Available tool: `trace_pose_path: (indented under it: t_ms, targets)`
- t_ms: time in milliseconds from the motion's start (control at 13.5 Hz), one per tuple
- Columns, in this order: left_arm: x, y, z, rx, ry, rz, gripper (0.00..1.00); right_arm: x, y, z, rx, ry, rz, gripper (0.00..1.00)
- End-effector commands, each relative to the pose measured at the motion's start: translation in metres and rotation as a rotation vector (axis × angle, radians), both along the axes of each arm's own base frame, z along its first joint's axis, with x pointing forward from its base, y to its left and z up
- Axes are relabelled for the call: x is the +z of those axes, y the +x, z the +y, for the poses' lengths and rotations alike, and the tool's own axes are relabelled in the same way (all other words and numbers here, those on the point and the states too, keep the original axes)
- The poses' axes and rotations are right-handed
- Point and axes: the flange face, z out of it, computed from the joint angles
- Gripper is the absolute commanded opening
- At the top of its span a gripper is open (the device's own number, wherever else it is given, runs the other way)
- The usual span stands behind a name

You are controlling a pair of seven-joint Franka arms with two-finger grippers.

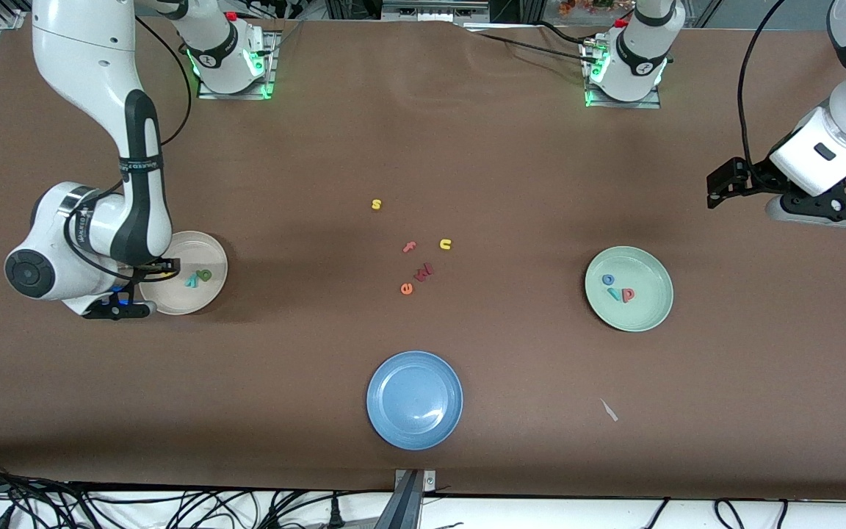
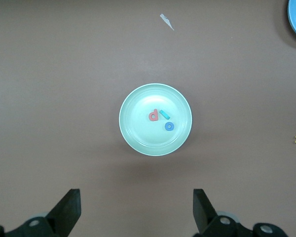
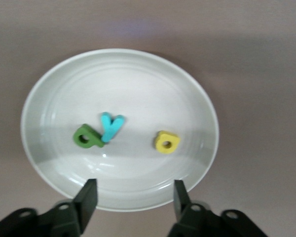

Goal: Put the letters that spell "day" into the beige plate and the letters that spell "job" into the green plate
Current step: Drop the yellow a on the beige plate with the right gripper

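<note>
Beige plate point(image 3: 119, 129) holds green d point(image 3: 87, 137), teal y point(image 3: 111, 126), yellow a point(image 3: 166, 142).
Green plate point(image 2: 155, 119) holds pink-red b point(image 2: 153, 116), teal j point(image 2: 165, 115), blue o point(image 2: 169, 126).
Right gripper point(image 3: 133, 197) over beige plate, fingers apart, empty.
Left gripper point(image 2: 136, 210) waits above table at its end, fingers apart, empty.
Judgement: sorting looks complete; retreat remains.

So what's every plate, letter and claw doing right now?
Beige plate: holds yellow a, green d, teal y.
Green plate: holds pink b, teal j, blue o.
Blue plate: empty.
Other letters: loose on the table.
Right claw: open over the beige plate.
Left claw: open, waiting above the table.
</note>
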Motion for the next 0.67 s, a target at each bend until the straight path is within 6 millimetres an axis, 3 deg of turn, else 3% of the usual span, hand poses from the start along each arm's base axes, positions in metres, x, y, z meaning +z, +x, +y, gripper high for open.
trace_pose_path:
  t_ms: [0,297,445,593]
  targets:
    - [0.008,-0.003,-0.002,-0.022,-0.013,-0.009,1.0,0.032,0.01,0.02,0.02,0.043,0.024,1.0]
    - [0.008,-0.003,-0.002,-0.02,-0.013,-0.009,1.0,0.065,0.017,0.058,0.067,0.052,0.071,1.0]
    - [0.008,-0.003,-0.002,-0.02,-0.013,-0.009,1.0,0.069,0.013,0.08,0.097,0.049,0.106,1.0]
    - [0.008,-0.003,-0.004,-0.022,-0.013,-0.008,1.0,0.072,0.009,0.088,0.106,0.051,0.124,1.0]
